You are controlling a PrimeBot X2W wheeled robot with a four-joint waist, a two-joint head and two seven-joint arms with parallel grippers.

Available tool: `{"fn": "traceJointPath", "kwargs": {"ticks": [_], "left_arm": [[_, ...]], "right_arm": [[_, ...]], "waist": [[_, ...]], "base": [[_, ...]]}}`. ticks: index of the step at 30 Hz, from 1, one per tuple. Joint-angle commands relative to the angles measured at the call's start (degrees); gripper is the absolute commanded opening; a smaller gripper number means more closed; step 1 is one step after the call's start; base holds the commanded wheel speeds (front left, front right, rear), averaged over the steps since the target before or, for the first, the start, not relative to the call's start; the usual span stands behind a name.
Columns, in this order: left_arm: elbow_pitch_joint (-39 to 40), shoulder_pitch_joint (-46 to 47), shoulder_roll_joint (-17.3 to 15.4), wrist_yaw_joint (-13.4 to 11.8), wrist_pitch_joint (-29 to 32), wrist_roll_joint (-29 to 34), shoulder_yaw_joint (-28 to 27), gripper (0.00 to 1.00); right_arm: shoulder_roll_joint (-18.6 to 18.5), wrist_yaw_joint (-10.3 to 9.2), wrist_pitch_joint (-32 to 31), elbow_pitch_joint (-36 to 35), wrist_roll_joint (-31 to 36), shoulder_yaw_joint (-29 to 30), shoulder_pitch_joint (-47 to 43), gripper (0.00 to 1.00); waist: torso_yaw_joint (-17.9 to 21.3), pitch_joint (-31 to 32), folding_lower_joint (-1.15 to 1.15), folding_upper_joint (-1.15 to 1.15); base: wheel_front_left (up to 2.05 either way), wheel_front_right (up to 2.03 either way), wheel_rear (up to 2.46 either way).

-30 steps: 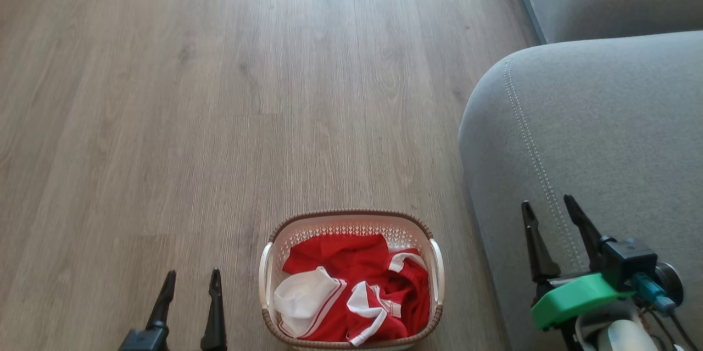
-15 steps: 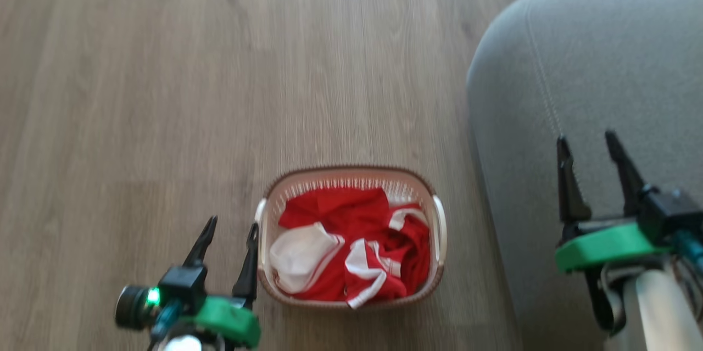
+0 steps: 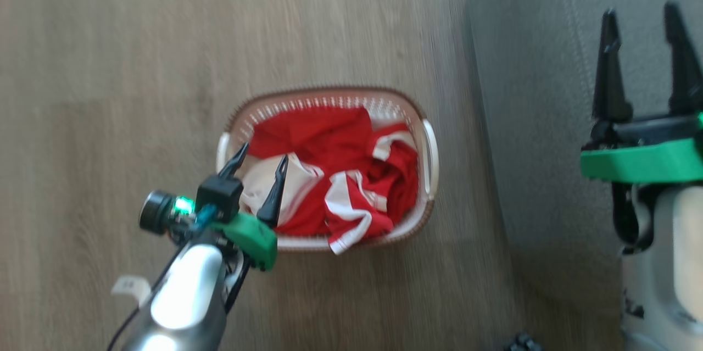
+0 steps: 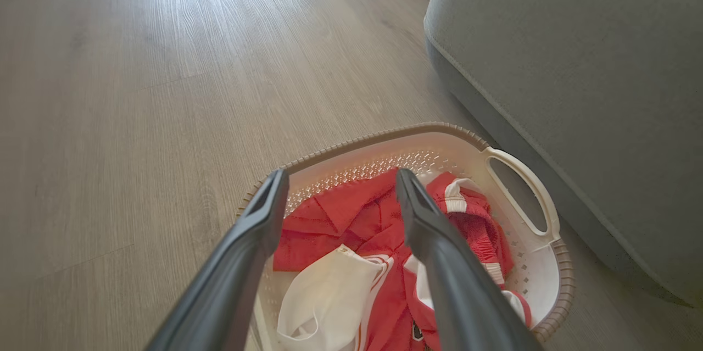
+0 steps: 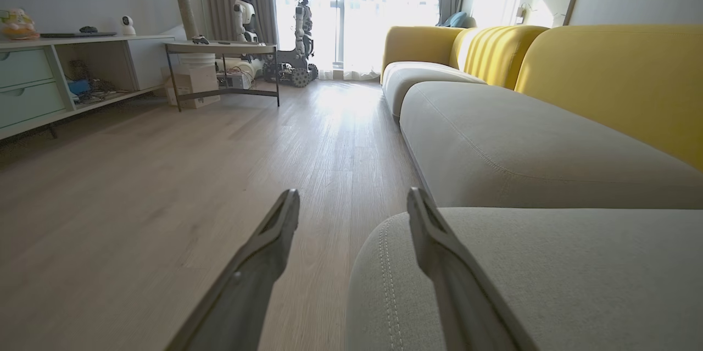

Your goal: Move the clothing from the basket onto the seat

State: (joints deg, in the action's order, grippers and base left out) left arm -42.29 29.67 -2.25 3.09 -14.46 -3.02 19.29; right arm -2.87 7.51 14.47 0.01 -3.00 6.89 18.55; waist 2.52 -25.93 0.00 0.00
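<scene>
The cream basket (image 3: 428,148) with a brown rim stands on the wood floor beside the grey seat (image 3: 538,93). Red clothing (image 3: 329,148) with white panels and stripes lies crumpled inside it; one trimmed edge hangs over the near rim. My left gripper (image 3: 262,154) is open above the basket's left side, fingers over the white panel, touching nothing. In the left wrist view the clothing (image 4: 351,213) shows between the open fingers of that gripper (image 4: 339,178), with the basket (image 4: 522,175) and the seat (image 4: 576,65) to the right. My right gripper (image 3: 640,10) hangs open over the seat, empty.
The seat (image 5: 522,263) continues as more grey cushions with yellow backrests (image 5: 615,71) along the right. Far across the wooden floor (image 5: 165,175) stand a low table (image 5: 225,49), a sideboard (image 5: 33,82) and two robot figures by the window.
The head camera has tilted down, so basket and seat sit higher in the picture. My left gripper has come in from beside the basket to above its left side, still open.
</scene>
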Motion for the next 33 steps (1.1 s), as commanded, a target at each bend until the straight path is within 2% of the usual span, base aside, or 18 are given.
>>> {"fn": "traceJointPath", "kwargs": {"ticks": [1, 7, 16, 27, 33], "left_arm": [[-1.2, 2.1, -0.7, 0.4, -0.5, 0.6, -0.5, 1.0], [-9.9, 9.1, -0.7, 1.3, 0.3, 1.2, 3.1, 1.0], [-19.0, 16.6, -0.6, 1.2, 1.6, 1.6, 6.8, 1.0], [-27.3, 22.3, -2.0, -0.1, 3.3, 2.5, 8.4, 1.0], [-29.1, 24.3, -3.5, -2.4, 3.8, 2.2, 8.4, 1.0]], "right_arm": [[0.0, -0.02, 0.5, -3.1, -0.1, -1.4, 1.8, 1.0], [0.0, -0.02, 0.5, -7.0, -1.2, -2.5, 4.9, 1.0], [0.0, -0.02, 0.5, -11.2, -2.8, -3.7, 6.2, 1.0], [0.0, -0.02, 0.5, -12.9, -5.0, -4.2, 7.1, 1.0], [0.0, -0.02, 0.5, -13.5, -6.1, -4.7, 7.4, 1.0]], "waist": [[2.6, -6.5, 0.0, 0.0], [5.0, -12.8, 0.0, 0.0], [7.9, -18.9, 0.0, 0.0], [10.5, -23.2, 0.0, 0.0], [11.6, -24.8, 0.0, 0.0]], "base": [[0.0, 0.0, 0.0], [0.0, 0.0, 0.0], [0.0, 0.0, 0.0], [0.0, 0.0, 0.0], [0.0, 0.0, 0.0]]}}
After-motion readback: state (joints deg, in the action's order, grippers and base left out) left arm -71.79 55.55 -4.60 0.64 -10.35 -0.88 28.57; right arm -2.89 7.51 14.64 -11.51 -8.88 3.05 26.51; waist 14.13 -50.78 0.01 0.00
